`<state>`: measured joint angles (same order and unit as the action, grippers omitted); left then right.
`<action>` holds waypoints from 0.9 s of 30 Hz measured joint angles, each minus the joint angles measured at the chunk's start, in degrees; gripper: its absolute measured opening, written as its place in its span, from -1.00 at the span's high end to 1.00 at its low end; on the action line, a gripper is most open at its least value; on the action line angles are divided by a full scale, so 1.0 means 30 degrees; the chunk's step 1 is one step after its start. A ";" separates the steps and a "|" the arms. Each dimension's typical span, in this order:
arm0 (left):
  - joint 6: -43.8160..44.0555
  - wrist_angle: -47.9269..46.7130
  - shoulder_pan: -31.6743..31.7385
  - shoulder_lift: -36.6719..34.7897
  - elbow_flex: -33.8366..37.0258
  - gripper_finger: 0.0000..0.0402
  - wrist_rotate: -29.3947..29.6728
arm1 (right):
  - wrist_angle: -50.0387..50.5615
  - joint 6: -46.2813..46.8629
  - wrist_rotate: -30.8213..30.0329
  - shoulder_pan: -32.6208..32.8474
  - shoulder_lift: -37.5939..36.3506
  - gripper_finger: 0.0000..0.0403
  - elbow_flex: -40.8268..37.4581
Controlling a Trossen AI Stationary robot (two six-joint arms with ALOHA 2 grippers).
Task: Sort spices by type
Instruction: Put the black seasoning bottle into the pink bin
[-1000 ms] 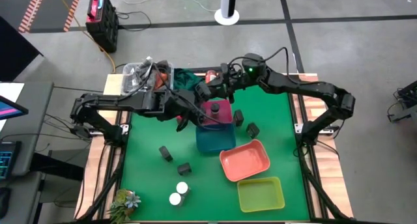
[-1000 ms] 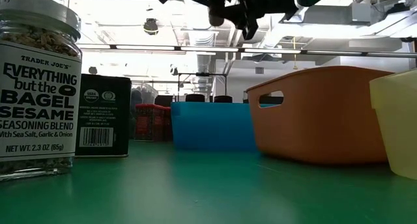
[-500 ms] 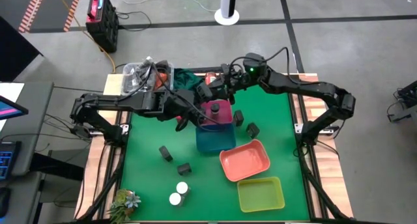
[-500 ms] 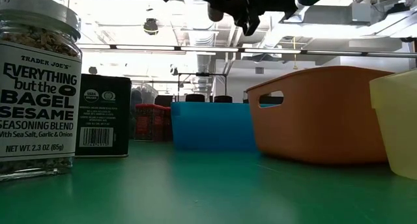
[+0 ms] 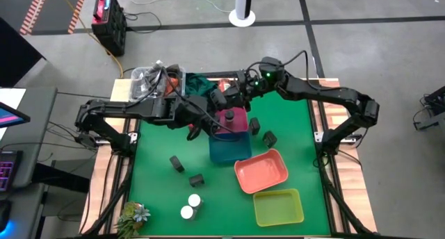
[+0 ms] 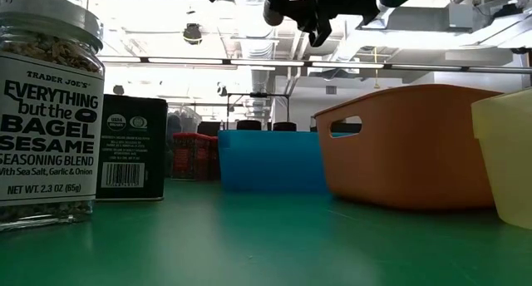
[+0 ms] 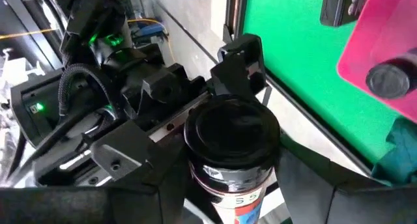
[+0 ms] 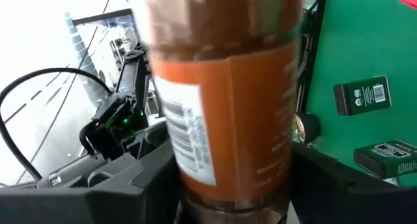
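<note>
Since both arms meet on one dark-capped jar, reads as a mid-air handover on the way to a tray.

Left wrist view: shows left gripper with fingers clenched on jar body from both sides. Puts cap at near end, toward lens; label end away from left wrist. Shows pink tray beyond, another capped jar already inside.

Right wrist view: fills frame with same jar, brown contents, long axis running up and down the picture, side-on to lens, cap out of view. Cannot tell whether right gripper grips or only flanks it. Shows two dark green boxes flat on green tabletop beyond.

High view: places handover above rear of tabletop, just behind pink tray, blue tray in front of that. Suggests jar axis roughly level, running front to back between arms. Leaves white-capped jars and more boxes unsorted near front.

Low view: catches only dark arm parts high up; jar not made out. Shows bagel seasoning jar and dark box upright on tabletop.

Next, probably: needs one arm to let go cleanly, other to tip jar upright and lower into pink tray beside its match.
</note>
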<state>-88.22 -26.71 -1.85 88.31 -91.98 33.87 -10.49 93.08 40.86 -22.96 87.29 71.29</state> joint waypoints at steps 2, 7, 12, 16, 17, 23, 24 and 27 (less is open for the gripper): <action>0.0460 0.0101 0.0000 0.0007 0.0000 0.03 -0.0105 | -0.0048 -0.0044 0.0013 0.0000 0.0000 -0.39 0.0000; 0.1237 0.0047 -0.0007 0.0015 0.0000 0.05 -0.0335 | -0.0063 -0.0036 0.0023 0.0146 0.0000 -0.54 0.0000; 0.2333 0.0088 -0.0056 0.0017 0.0001 0.05 -0.0673 | -0.0059 -0.0091 0.0533 -0.0285 0.0000 -0.61 0.0000; 0.2910 0.0056 -0.0058 0.0022 0.0007 0.05 -0.0587 | -0.0024 -0.0376 0.0747 -0.0741 0.0000 -0.62 0.0000; 0.3025 0.0058 -0.0058 0.0022 0.0007 0.06 -0.0572 | 0.0048 -0.0521 0.0867 -0.0842 0.0000 -0.62 0.0000; 0.4068 0.0116 -0.0080 0.0029 0.0028 0.05 -0.0676 | 0.2372 -0.2847 0.0978 -0.1481 0.0000 -0.62 0.0029; 0.4351 0.0131 -0.0080 0.0029 0.0029 0.05 -0.0678 | 0.2632 -0.3255 0.0985 -0.1646 0.0000 -0.62 0.0029; 0.5429 0.0105 -0.0101 0.0029 0.0029 0.06 -0.0632 | 0.3275 -0.4217 0.1009 -0.2164 -0.0007 -0.62 0.0029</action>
<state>-71.94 -26.39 -2.15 88.40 -91.90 31.97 -0.67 80.43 43.88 -29.45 87.26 71.37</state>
